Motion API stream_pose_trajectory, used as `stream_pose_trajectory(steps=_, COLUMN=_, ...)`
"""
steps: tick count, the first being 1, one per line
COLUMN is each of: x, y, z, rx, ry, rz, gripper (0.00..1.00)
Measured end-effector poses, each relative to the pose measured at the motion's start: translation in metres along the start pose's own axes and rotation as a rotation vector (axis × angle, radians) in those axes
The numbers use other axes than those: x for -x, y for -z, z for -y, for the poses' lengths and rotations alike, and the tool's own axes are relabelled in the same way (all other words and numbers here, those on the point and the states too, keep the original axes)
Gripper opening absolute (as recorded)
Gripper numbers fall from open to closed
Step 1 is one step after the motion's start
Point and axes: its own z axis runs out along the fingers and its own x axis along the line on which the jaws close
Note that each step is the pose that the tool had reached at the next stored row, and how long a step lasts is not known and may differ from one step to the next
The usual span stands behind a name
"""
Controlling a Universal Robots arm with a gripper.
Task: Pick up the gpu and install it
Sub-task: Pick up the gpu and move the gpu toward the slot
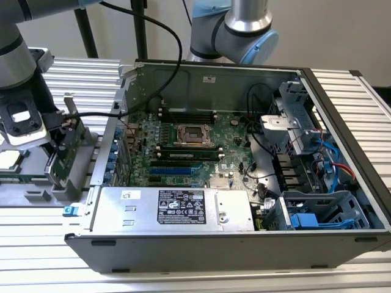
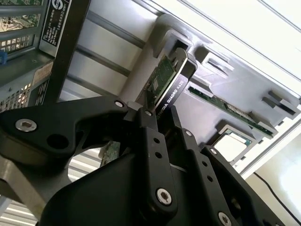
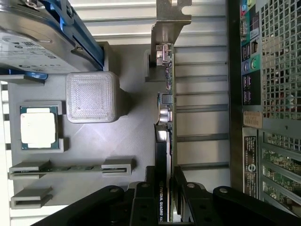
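Plainly the job is at its start: the gpu (image 3: 165, 108) stands on edge in the grey parts tray (image 3: 136, 141), on the worktop to the exterior view's left of the open computer case (image 1: 201, 256), not yet lifted or fitted. The end effector (image 3: 167, 188) appears clenched on the card's middle. The first wrist view adds its silver bracket (image 3: 165, 21), a processor (image 3: 40, 127) and a memory stick (image 3: 70, 167); the exterior view shows the motherboard (image 1: 183, 146).
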Motion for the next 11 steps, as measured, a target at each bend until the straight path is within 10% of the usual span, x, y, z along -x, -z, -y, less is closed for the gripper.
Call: stream_pose_trajectory(steps=11, x=0.0003, y=0.0082, z=-0.0001, rx=-0.0001, ry=0.000, rz=-0.0001, gripper=0.00)
